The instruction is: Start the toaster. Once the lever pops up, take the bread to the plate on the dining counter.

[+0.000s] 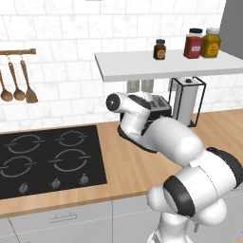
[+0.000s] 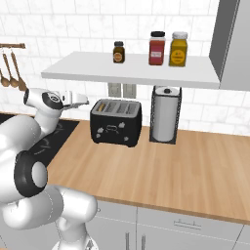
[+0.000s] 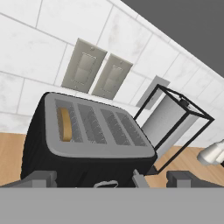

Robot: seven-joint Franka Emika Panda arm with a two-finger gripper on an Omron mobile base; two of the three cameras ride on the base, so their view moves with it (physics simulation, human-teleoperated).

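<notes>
Bright even rendered light, soft shadows, slightly coarse, no glare

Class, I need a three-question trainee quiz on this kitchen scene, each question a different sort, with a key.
1. True or false: the bread sits in an end slot of the toaster.
2. What stands right of the toaster in the right base view? A) kettle B) paper towel stand C) plate
3. How many jars stand on the shelf?

Key: 1 true; 2 B; 3 three. The gripper is open, holding nothing.
</notes>
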